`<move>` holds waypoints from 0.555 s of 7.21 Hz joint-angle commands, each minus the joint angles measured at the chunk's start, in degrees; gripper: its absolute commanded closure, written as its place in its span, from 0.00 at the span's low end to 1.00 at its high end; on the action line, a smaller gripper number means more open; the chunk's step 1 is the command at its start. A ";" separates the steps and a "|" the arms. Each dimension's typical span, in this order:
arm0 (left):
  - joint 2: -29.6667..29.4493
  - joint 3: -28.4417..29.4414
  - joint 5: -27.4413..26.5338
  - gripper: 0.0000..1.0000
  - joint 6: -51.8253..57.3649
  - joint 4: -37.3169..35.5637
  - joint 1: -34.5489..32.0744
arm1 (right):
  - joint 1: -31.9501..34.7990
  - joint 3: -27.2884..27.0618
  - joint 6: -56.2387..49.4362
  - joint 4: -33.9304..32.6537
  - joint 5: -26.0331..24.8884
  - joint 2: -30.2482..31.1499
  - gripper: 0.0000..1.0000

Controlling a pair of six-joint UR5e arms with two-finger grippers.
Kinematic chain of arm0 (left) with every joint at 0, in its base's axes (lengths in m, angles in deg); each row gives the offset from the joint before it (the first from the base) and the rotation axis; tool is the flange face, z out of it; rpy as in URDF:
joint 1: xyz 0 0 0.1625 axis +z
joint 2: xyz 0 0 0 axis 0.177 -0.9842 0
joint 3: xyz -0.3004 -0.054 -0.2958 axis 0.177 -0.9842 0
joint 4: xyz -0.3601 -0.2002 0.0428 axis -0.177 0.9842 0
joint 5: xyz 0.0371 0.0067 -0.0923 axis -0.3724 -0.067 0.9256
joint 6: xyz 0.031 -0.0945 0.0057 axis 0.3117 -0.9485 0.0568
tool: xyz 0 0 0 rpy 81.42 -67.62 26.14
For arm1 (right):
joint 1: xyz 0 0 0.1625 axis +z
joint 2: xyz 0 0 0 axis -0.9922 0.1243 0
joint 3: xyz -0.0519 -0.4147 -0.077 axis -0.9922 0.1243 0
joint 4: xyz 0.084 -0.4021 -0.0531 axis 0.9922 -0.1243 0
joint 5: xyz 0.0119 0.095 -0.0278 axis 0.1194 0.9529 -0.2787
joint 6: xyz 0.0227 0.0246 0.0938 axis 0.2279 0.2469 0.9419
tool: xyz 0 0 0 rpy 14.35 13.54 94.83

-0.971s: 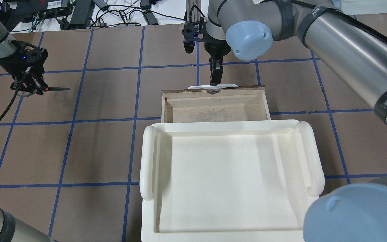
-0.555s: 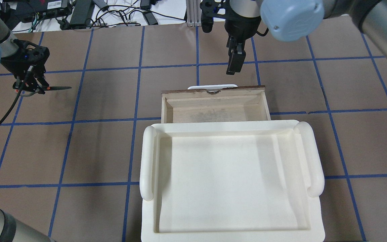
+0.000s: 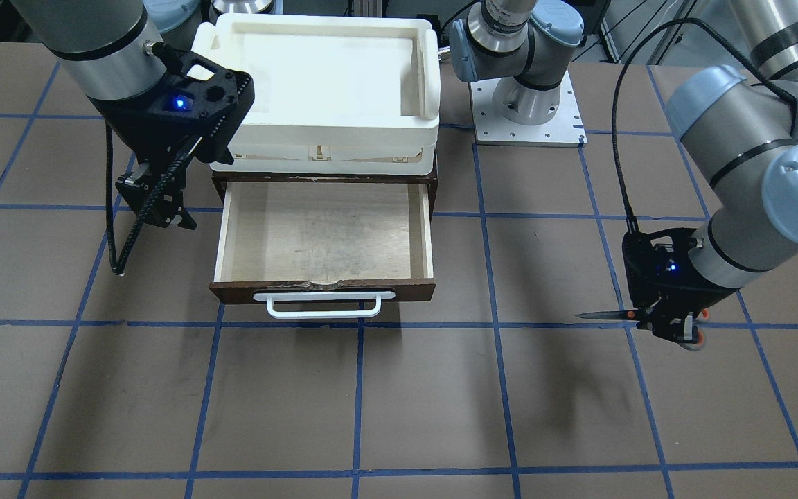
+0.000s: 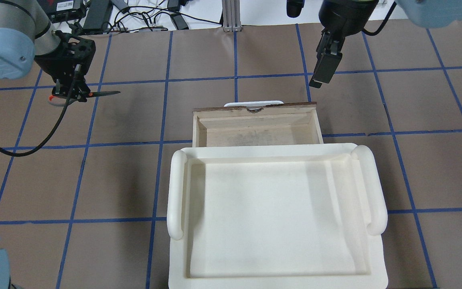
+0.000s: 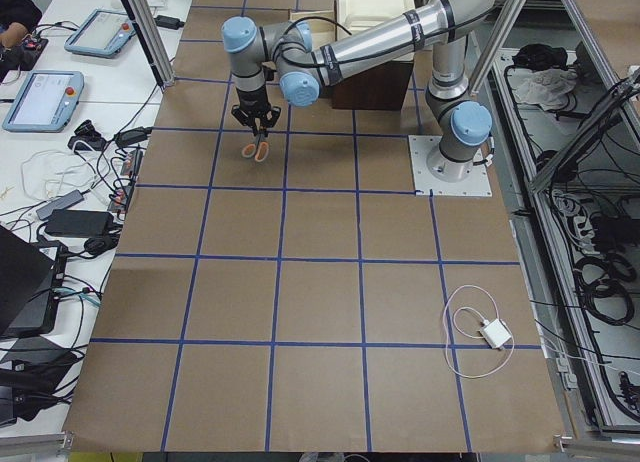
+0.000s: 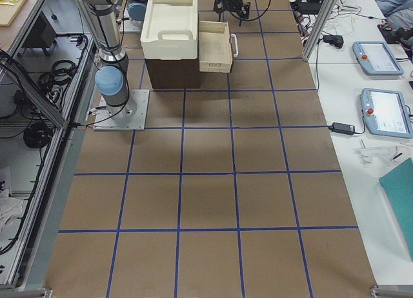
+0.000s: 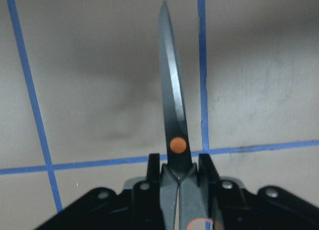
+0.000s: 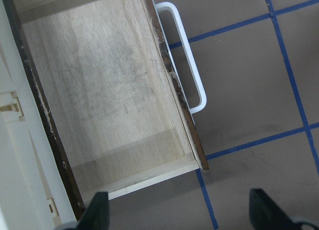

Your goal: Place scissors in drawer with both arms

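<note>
The drawer (image 4: 255, 107) stands pulled open under the cream tray, its pale wood interior (image 3: 323, 229) bare and its white bar handle (image 3: 323, 305) at the front. My left gripper (image 4: 69, 91) is shut on the scissors (image 4: 102, 93), held above the table to the left of the drawer with the dark blades pointing toward it. The left wrist view shows the closed blades (image 7: 172, 105) sticking out between the fingers. My right gripper (image 4: 321, 76) is open and empty, raised beyond the drawer's right front corner. The right wrist view looks down on the drawer (image 8: 99, 90) and handle (image 8: 192, 75).
A cream-white plastic tray (image 4: 275, 216) sits on the dark cabinet above the drawer. The brown table has a blue tape grid. Cables and power bricks (image 4: 94, 16) lie past the far edge. The left arm's base plate (image 3: 527, 118) is beside the cabinet.
My right gripper has left the drawer handle, rising and moving right. My left gripper has carried the scissors right, toward the drawer, and slightly farther out.
</note>
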 commanded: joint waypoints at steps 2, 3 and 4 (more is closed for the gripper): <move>3.56 0.02 -0.26 1.00 -13.99 2.02 -8.91 | -0.27 -0.54 22.53 -2.99 -5.26 1.60 0.00; 4.01 -0.07 -0.18 1.00 -18.65 2.03 -12.42 | -0.27 -0.98 29.83 -2.03 -4.75 2.12 0.00; 4.10 -0.07 -0.26 1.00 -24.18 2.03 -16.55 | -0.27 -2.64 31.73 0.24 -4.48 4.22 0.00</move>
